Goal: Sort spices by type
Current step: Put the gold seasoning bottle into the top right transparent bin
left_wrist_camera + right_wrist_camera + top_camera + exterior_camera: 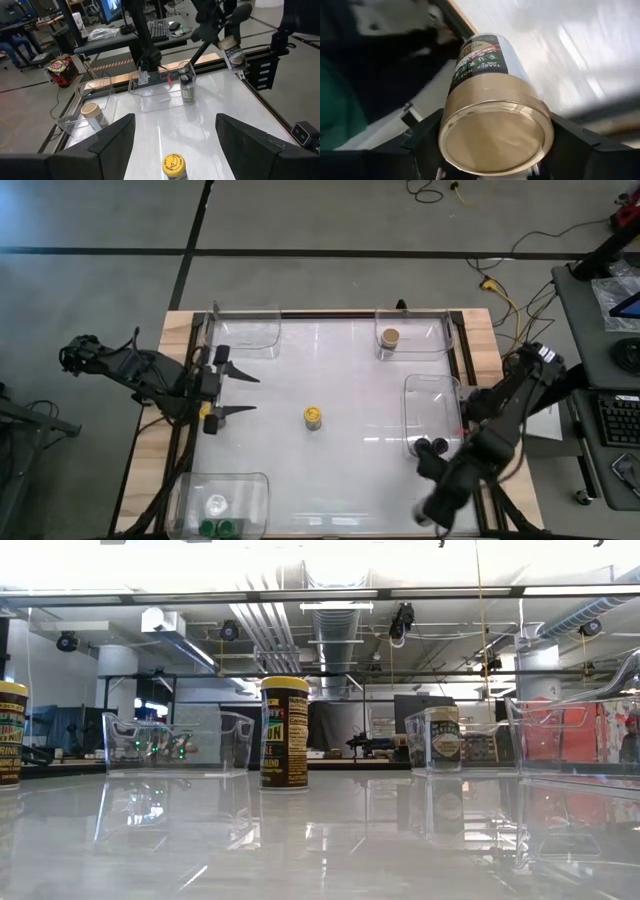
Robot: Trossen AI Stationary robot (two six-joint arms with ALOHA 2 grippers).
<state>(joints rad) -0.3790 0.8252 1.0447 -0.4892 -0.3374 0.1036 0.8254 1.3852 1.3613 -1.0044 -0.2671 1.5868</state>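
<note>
The spices are small round jars. One with a yellow lid (313, 417) stands alone mid-table, also seen in the left wrist view (174, 165) and the low view (284, 730). My left gripper (243, 392) hovers open to the left of it, holding nothing. A tan-lidded jar (390, 338) stands in the far right clear tray (440, 330). Black-lidded jars (431, 447) stand in the right tray (412, 395), green-lidded ones (216, 527) in the near left tray (262, 485). My right gripper (428, 512) is at the near right edge, shut on a tan-lidded jar (492, 100). My right gripper pinches the tan-lidded jar between its two fingers (427, 142), one on each side of the jar at its lid end (447, 117). The jar lies along the fingers, its lid toward the wrist. It is tilted and lifted clear of the table (234, 54).
A fourth clear tray (245, 330) stands at the far left. Black rails (462, 345) run along the table's edges. Another yellow-lidded jar (10, 730) shows at the low view's left edge. A desk with a keyboard (620, 420) stands beyond the right side.
</note>
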